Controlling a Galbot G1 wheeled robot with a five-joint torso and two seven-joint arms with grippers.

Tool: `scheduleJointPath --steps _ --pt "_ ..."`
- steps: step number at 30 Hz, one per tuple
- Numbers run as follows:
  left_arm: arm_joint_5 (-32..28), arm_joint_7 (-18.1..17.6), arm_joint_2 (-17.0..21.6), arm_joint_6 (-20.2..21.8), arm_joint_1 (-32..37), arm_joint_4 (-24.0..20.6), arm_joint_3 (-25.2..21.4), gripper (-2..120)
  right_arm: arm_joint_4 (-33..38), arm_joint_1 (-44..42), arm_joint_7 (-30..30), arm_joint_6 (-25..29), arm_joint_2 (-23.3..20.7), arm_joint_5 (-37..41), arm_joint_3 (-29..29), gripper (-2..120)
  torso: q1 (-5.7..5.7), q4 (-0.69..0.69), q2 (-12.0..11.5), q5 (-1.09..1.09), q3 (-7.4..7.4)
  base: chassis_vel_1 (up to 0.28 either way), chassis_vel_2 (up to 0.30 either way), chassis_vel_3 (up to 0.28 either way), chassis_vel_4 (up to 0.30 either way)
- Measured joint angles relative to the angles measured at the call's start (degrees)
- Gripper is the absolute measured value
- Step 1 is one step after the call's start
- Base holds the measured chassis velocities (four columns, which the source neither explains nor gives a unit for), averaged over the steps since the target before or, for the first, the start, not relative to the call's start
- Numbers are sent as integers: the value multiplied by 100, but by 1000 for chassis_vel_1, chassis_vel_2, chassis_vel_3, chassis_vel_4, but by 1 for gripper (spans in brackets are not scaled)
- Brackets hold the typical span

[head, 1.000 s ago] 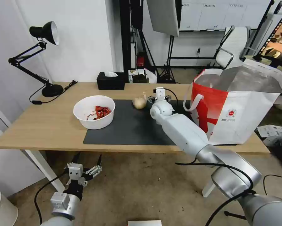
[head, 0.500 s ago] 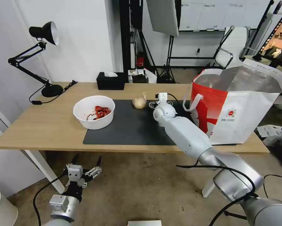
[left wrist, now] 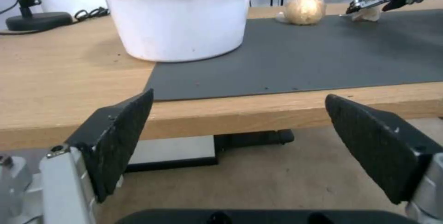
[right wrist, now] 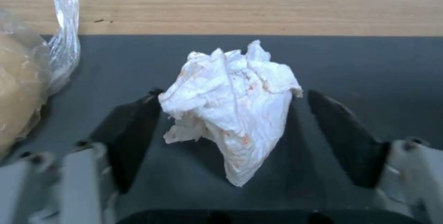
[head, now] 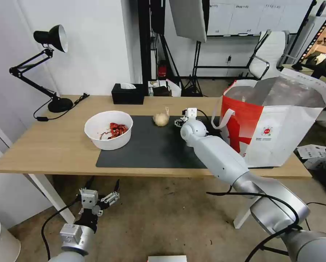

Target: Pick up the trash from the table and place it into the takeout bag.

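A crumpled white tissue (right wrist: 231,102) lies on the dark grey mat (head: 152,149) of the table (head: 61,145). My right gripper (right wrist: 233,94) stands open around it, one black finger (right wrist: 134,127) on each side, neither pressing it. Beside it sits the knotted yellowish plastic bag (head: 161,118), also seen as the bag (right wrist: 18,89) in the right wrist view. The white bowl (head: 108,129) with red scraps rests on the mat's left edge. The takeout bag (head: 279,127) stands open at the table's right end. My left gripper (head: 101,193) hangs open below the table's front edge.
A black desk lamp (head: 50,65) stands at the table's back left, and a black tissue box (head: 128,93) at the back middle. The takeout bag's strap handle (head: 221,118) hangs close to my right wrist. Stands and a chair fill the room behind.
My right gripper has shifted right and a little nearer, away from the yellowish bag, and now brackets the tissue. The left arm has barely moved.
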Motion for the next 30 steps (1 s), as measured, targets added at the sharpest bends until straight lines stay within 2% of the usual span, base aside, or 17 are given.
scheduleJointPath --steps 2,6,8,10,12,13,15,17,20,23,26,30 --pt "-3 -4 0 2 -8 3 4 100 -9 -17 -48 24 2 -5 9 69 0 0 0 0 0 0 0 0 0" --pt "-5 -7 2 5 -14 11 14 100 -9 -28 -90 61 -5 -17 10 60 0 0 0 0 0 0 0 0 0" --pt "-5 -8 5 6 -16 14 28 100 -4 -33 -111 113 -12 -30 8 48 0 0 0 0 0 0 0 0 0" --pt "-5 -10 6 7 -19 15 32 100 0 -33 -117 138 -14 -35 4 44 0 0 0 0 0 0 0 0 0" --pt "-5 -17 5 8 -27 16 41 100 34 -34 -122 178 -27 -43 -5 34 0 0 0 0 0 0 0 0 0" --pt "-5 -17 5 8 -27 16 41 100 34 -34 -122 178 -27 -43 -5 34 0 0 0 0 0 0 0 0 0" --pt "-5 -20 6 9 -33 16 52 100 135 -54 -123 202 -72 -43 -22 23 0 0 0 0 0 0 0 0 0" --pt "-5 -22 7 9 -37 16 60 100 222 -76 -123 205 -119 -32 -41 20 0 0 0 0 0 0 0 0 0" --pt "-5 -30 11 10 -58 19 89 100 421 -127 -110 209 -238 15 -103 6 0 0 0 0 0 0 0 0 0" --pt "-5 -44 15 10 -72 19 113 100 516 -169 -63 234 -317 21 -134 0 0 -1 0 0 0 0 0 0 0" --pt "-8 -58 32 12 -76 24 118 100 594 -204 -34 274 -377 35 -138 0 0 0 0 0 0 0 0 0 0" --pt "-24 -88 51 14 -74 6 99 100 1067 -303 -4 477 -589 35 -140 0 0 0 0 0 0 0 0 0 0"
